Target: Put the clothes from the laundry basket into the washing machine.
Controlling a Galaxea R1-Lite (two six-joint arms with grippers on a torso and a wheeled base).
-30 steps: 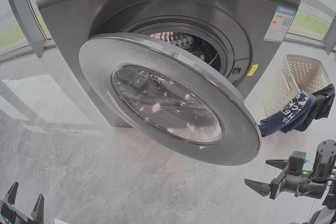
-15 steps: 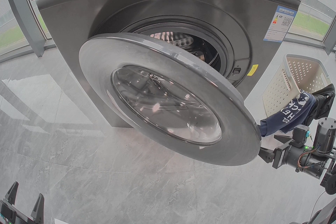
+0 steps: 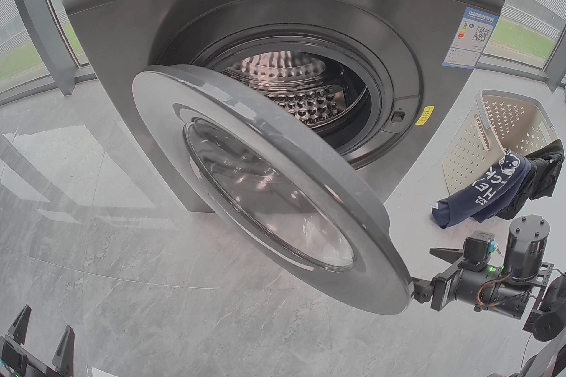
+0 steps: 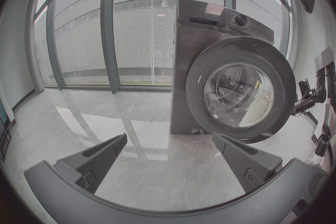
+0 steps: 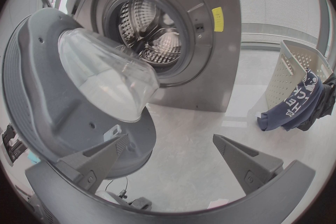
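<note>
The grey washing machine (image 3: pixel 283 1) stands ahead with its round door (image 3: pixel 265 184) swung wide, and the steel drum (image 3: pixel 295 89) shows behind it. My right gripper (image 3: pixel 430 273) is open at the door's lower right edge, one finger behind the rim. In the right wrist view, the right gripper (image 5: pixel 169 139) has one finger against the inner side of the door (image 5: pixel 38 95). The beige laundry basket (image 3: pixel 471 148) stands to the right with a navy garment (image 3: pixel 489 192) and a black garment (image 3: pixel 545 169) draped over its rim. My left gripper (image 3: pixel 41 331) is open, low at the left.
Pale marble floor (image 3: pixel 177 290) lies open in front of the machine and between the door and the basket. Glass walls with grey posts (image 3: pixel 35 13) run behind. In the left wrist view, the left gripper (image 4: pixel 168 139) faces the door (image 4: pixel 241 88) from a distance.
My right gripper rose to the door's edge, then came down and left with it. The door has swung further open, showing more of the drum. The left arm stayed still.
</note>
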